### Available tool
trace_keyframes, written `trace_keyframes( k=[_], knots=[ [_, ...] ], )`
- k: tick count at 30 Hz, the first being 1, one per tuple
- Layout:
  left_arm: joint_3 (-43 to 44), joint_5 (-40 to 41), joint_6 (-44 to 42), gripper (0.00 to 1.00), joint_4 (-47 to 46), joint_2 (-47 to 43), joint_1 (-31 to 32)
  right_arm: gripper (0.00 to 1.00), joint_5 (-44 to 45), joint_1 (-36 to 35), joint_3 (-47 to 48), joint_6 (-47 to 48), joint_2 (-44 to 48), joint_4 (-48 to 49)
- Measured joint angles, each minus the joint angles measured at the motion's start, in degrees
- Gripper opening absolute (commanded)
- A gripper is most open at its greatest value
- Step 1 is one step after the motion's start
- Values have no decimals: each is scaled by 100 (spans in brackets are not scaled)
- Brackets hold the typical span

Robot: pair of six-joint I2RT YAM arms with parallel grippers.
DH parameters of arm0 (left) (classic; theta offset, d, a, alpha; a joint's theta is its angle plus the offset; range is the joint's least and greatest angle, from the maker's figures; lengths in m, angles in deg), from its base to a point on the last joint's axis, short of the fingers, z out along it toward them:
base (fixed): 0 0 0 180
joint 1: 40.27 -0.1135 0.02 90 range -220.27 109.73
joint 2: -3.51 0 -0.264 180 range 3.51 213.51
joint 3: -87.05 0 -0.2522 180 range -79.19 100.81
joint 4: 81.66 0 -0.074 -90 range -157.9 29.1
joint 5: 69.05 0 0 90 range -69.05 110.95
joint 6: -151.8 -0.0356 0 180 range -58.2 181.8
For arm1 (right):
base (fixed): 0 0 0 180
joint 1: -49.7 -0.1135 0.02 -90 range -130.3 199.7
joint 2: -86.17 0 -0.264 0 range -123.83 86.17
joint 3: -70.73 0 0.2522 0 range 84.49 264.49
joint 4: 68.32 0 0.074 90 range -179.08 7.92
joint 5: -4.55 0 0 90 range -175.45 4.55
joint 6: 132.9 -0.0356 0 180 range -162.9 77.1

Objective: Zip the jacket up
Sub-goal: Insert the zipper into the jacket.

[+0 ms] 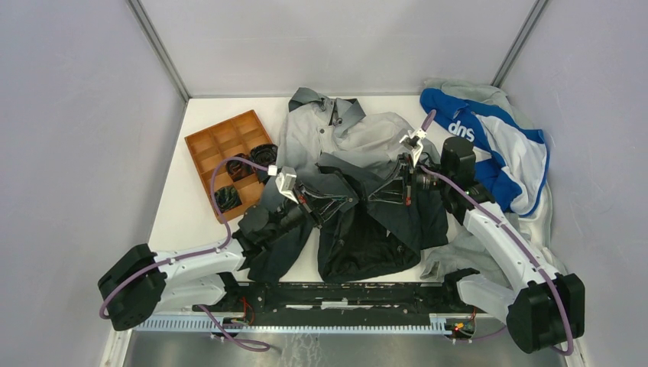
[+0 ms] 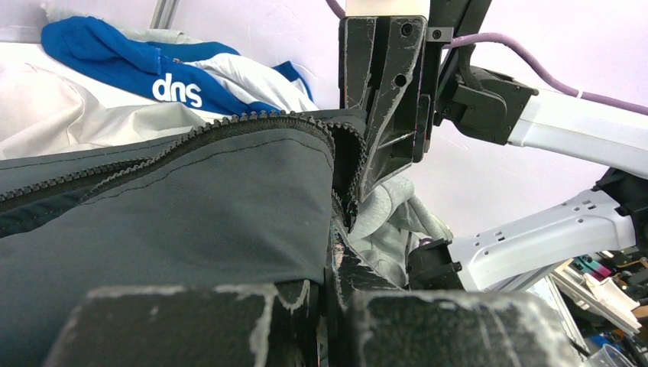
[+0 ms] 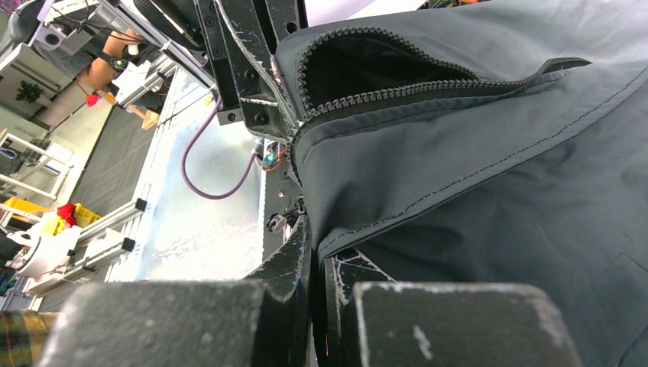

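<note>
Left gripper [image 2: 327,298]: closed on the jacket [image 1: 359,237], beside its zipper [image 2: 229,125].
Right gripper [image 3: 321,298]: closed likewise; we judge both hold the teeth taut for mating.

Jacket [image 1: 359,153] lies at centre of table [image 1: 191,225], collar toward 12 o'clock, hem toward 6. Tray [image 1: 221,138] sits at its 10 o'clock, close alongside, with items [image 1: 228,197] in its nearer compartments. Lettered garment [image 1: 489,141] lies at 2 o'clock, on a sweatshirt [image 1: 535,222] running down to 4.
</note>
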Motion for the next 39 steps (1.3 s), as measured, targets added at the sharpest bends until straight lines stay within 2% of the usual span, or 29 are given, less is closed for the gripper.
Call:
trace_keyframes(
  k=[13,22,39],
  knots=[
    [55,-57,-203,2,11,-2,0,0,2,-68,-68,-339,4,341],
    [52,83,-269,2,28,-332,0,0,7,-66,-68,-339,4,341],
    [59,-37,-282,2,2,-92,0,0,22,-66,-256,-927,70,984]
  ],
)
